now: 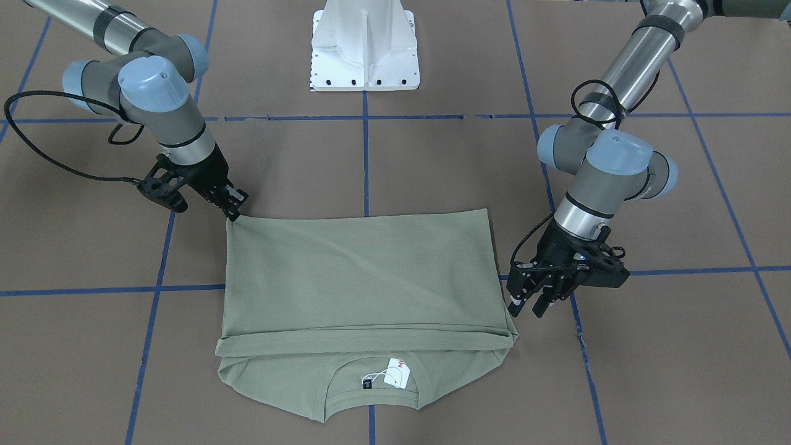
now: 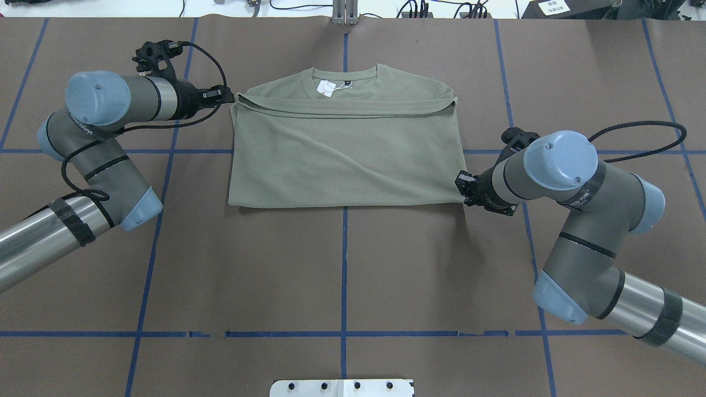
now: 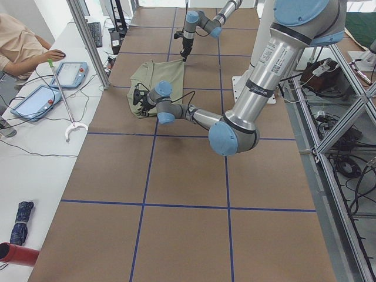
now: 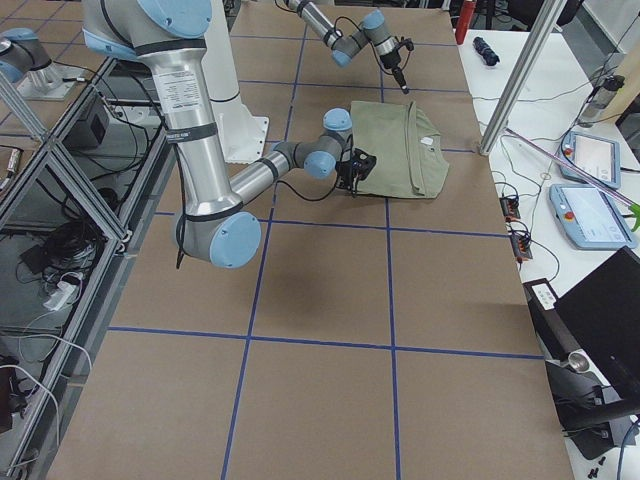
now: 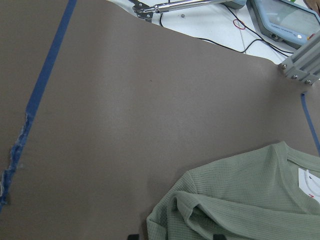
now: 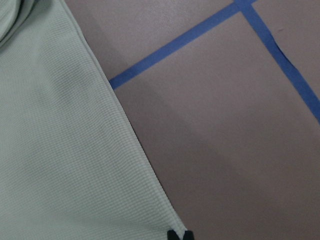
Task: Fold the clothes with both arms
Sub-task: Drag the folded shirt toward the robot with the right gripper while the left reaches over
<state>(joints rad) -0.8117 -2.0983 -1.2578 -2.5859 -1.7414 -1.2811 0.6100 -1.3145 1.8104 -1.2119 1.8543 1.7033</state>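
Observation:
The sage-green shirt (image 1: 364,272) lies on the brown table, its lower half folded up over the chest. The collar and white hang tag (image 1: 397,372) stay uncovered. It also shows in the overhead view (image 2: 342,149). My left gripper (image 1: 527,306) is open, low at the fold's end near the shoulder. In the left wrist view its fingertips (image 5: 217,236) stand apart over the shirt's edge (image 5: 240,200). My right gripper (image 1: 235,214) is shut on the shirt's corner nearest the robot. In the right wrist view (image 6: 180,235) its tips meet on the shirt's edge.
The white pedestal base (image 1: 364,46) stands behind the shirt. Blue tape lines (image 2: 344,264) cross the brown table. A seated operator (image 3: 23,44) and tablets (image 3: 35,100) are at the side bench beyond the far edge.

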